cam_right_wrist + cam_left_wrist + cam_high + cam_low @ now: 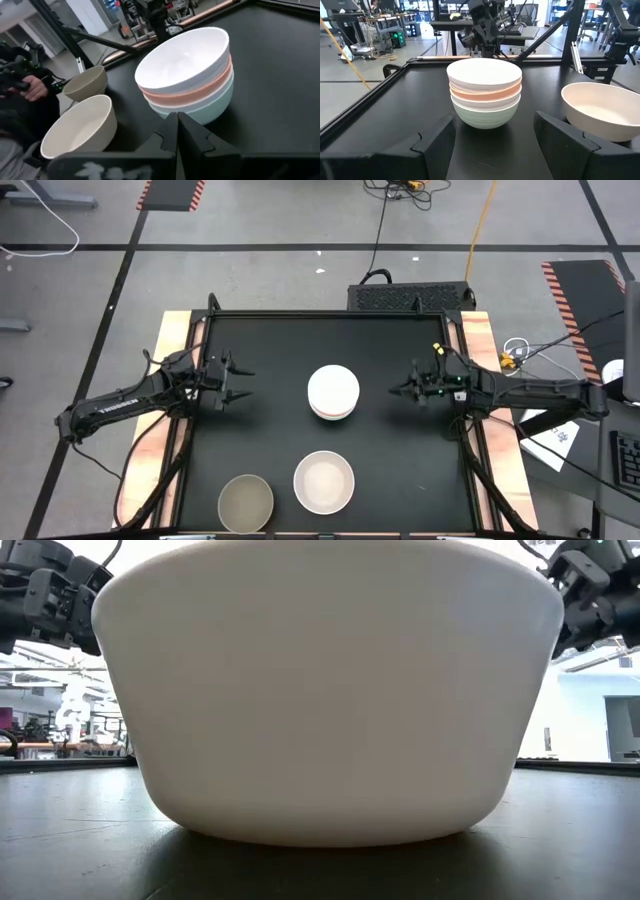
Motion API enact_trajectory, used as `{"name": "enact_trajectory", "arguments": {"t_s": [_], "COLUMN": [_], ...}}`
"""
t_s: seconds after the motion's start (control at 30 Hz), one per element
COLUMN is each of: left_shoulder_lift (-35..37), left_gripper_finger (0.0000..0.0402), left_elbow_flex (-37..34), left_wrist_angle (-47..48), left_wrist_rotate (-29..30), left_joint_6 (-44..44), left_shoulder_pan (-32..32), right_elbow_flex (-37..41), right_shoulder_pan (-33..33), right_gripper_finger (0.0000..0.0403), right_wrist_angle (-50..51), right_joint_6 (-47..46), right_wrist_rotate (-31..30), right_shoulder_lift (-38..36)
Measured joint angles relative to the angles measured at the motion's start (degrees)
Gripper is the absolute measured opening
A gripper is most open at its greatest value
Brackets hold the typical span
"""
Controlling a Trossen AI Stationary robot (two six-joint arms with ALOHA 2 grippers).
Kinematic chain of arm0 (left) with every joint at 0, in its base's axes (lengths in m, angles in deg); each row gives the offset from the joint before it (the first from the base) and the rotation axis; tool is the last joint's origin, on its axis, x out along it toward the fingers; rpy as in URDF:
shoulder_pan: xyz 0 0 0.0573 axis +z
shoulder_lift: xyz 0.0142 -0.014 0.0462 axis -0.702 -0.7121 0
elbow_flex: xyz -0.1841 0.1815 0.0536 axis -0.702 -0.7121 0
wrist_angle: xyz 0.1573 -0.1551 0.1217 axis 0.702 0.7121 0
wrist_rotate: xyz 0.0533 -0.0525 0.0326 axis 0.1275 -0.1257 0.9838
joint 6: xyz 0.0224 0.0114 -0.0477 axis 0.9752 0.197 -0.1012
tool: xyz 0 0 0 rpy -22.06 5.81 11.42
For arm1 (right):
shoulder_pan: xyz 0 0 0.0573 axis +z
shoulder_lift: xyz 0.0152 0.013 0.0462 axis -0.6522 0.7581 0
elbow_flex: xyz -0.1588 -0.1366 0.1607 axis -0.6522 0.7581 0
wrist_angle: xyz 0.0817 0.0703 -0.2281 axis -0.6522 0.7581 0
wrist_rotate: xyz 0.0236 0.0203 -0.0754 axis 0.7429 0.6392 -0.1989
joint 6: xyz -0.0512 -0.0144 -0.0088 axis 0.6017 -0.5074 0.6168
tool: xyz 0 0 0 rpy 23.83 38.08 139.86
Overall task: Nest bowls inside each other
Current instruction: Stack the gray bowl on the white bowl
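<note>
Mid-table I've got a nested stack (333, 393): white bowl (186, 60) on top, salmon pink bowl (485, 93) under it, mint green bowl (485, 116) at the base. Near the front edge, cream bowl (323, 482) beside olive-grey bowl (245, 502), apart. Left gripper (240, 381) hovers spread, empty; right gripper (400, 389) pinched closed, empty.
</note>
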Motion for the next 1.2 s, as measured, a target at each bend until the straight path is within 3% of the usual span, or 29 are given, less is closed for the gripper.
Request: {"name": "enact_trajectory", "arguments": {"t_s": [0.4, 0.53, 0.6, 0.7, 0.97, 1.2], "left_shoulder_lift": [0.0, 0.0, 0.0, 0.0, 0.0, 0.0], "left_gripper_finger": [0.0264, 0.0264, 0.0264, 0.0264, 0.0264, 0.0264], "left_elbow_flex": [0.0, 0.0, 0.0, 0.0, 0.0, 0.0], "left_wrist_angle": [-0.4, -0.2, -0.2, -0.3, -2.6, -3.8], "left_wrist_rotate": [5.9, 6.1, 6.1, 6.0, -1.9, -4.1], "left_joint_6": [0.8, 3.8, 2.8, -0.1, -4.6, -10.0], "left_shoulder_pan": [0.0, 0.0, 0.0, 0.0, -0.8, -8.1], "right_elbow_flex": [5.8, 9.0, 10.9, 11.0, 11.1, 11.2], "right_shoulder_pan": [0.2, 0.2, 0.2, 0.6, 4.4, 6.5], "right_gripper_finger": [0.0, 0.0, 0.0, 0.0, 0.0, 0.0], "right_wrist_angle": [-2.6, -7.6, -11.4, -9.4, -10.9, -11.0], "right_joint_6": [4.4, 5.5, 5.9, 8.7, 10.2, 10.6], "right_wrist_rotate": [-0.6, 0.0, 0.4, 2.6, 4.8, 4.7], "right_shoulder_lift": [-1.5, -1.8, -2.2, -2.5, -2.5, -2.6]}}
